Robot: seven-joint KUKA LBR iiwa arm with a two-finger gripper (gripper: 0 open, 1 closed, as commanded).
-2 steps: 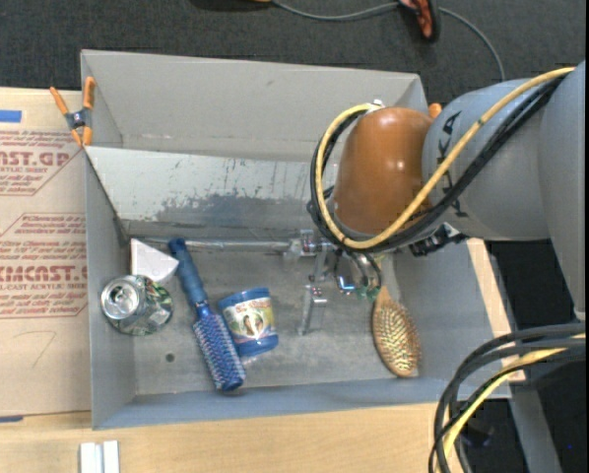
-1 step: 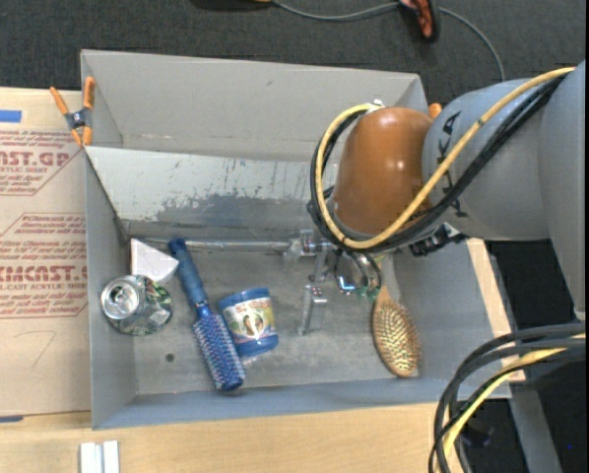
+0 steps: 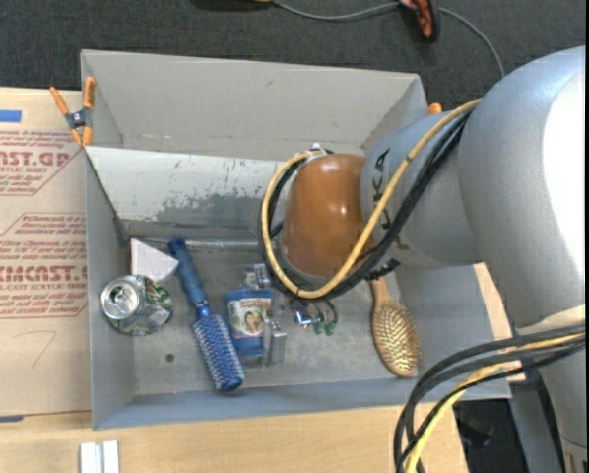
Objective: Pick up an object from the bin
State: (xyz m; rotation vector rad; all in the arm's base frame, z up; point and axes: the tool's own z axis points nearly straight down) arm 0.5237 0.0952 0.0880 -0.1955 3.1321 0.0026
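My gripper (image 3: 267, 309) hangs below the arm's orange dome in the middle of the bin. It is open. One metal finger (image 3: 259, 276) shows on the far side of a small blue packet with a picture label (image 3: 245, 315), the other finger (image 3: 276, 344) on its near side. The packet lies on the bin floor between them. Just left of it, a blue hairbrush (image 3: 208, 333) lies at a slant, bristle head toward the front wall.
A crushed drinks can (image 3: 134, 304) and a white wedge-shaped piece (image 3: 153, 260) sit at the left wall. A wooden hairbrush (image 3: 396, 337) lies at the right, close under the arm. The arm and its cables cover the bin's right rear part.
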